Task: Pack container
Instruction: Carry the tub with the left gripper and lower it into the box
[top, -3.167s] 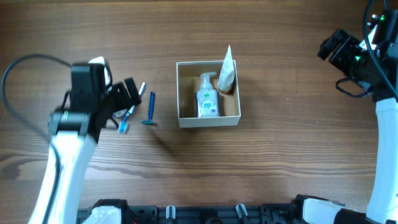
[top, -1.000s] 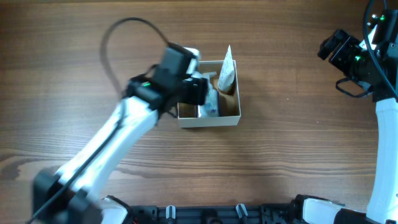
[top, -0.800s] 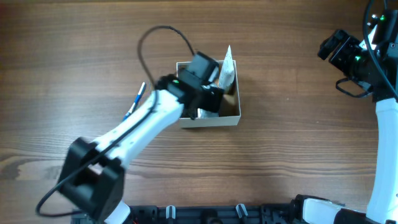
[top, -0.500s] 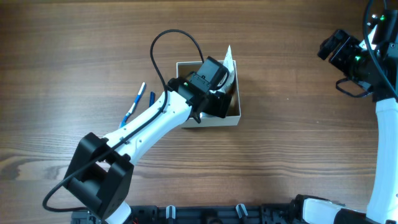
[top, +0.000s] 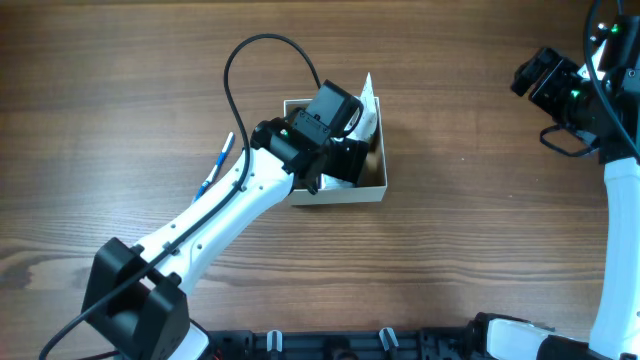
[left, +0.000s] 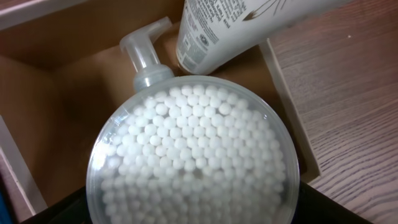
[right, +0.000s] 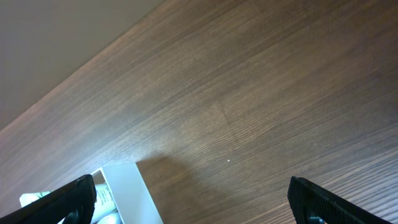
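Mid-counter, nearer the far edge: container (top: 340, 196), with pump bottle (left: 146, 53) and leaning tube (left: 230, 25) inside. My left end effector (top: 343, 158) hangs over it, clamped on a round clear swab tub (left: 193, 168). Far-right corner: my right end effector (right: 193, 202), fingers spread wide, empty.

Small square container (top: 345, 195), made of cardboard, open on top. White walls and rim outside, tan-brown inside. Sits flat and upright near the middle of the wooden table (top: 450, 260). Partly filled, top mostly hidden from above.
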